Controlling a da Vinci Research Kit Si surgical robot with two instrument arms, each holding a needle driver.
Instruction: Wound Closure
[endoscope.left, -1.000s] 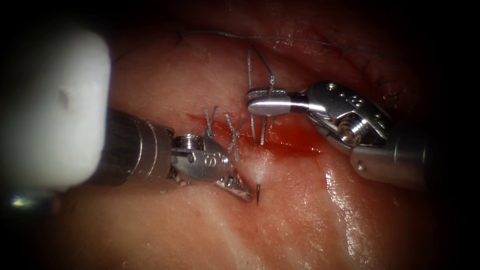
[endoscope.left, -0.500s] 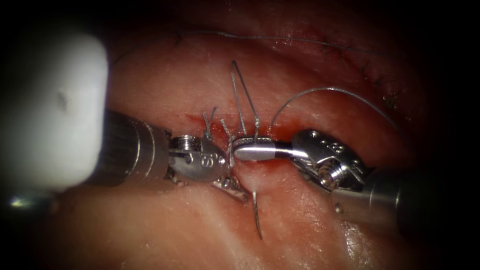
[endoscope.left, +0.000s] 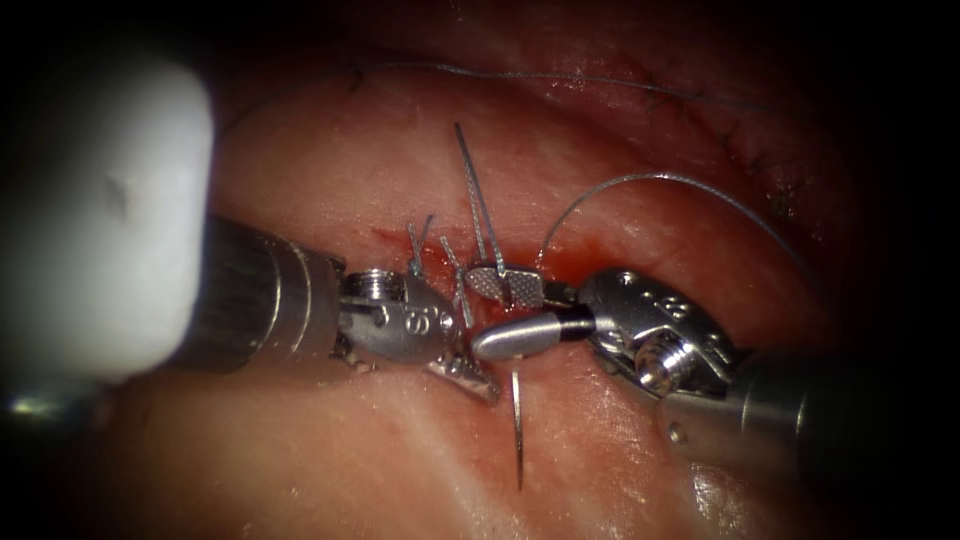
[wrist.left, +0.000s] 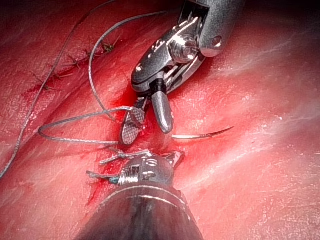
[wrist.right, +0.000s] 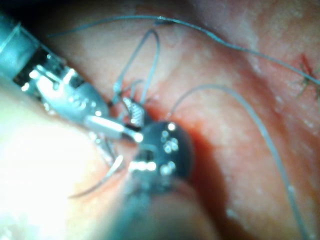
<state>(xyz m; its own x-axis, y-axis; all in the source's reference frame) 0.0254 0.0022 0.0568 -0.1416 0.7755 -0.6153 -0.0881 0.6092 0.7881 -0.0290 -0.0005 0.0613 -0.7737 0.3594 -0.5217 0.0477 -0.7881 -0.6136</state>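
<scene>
The curved needle (endoscope.left: 518, 430) (wrist.left: 205, 135) is in the tissue (endoscope.left: 400, 470). Its pointed part sticks out of the near lip of the cut, between the two tools, and its tail end still stands out of the cut. My right tool (endoscope.left: 475, 315) (wrist.left: 146, 134) comes in from the right, its jaws open astride the cut just above the needle's exit and holding nothing. My left tool (endoscope.left: 485, 385) lies left of the needle, jaws shut on the tissue edge beside it. Thread (endoscope.left: 660, 180) (wrist.left: 70, 122) arcs from the cut over the right tool.
Two tied stitches with short cut ends (endoscope.left: 418, 245) stand on the cut left of the right tool. Red fluid (endoscope.left: 590, 265) pools along the cut on the right. A long strand of thread (endoscope.left: 520, 75) lies across the far tissue.
The right tool came down to the cut with the needle in its shut jaws. More of the point came out of the near lip. The jaws then opened and let go.
</scene>
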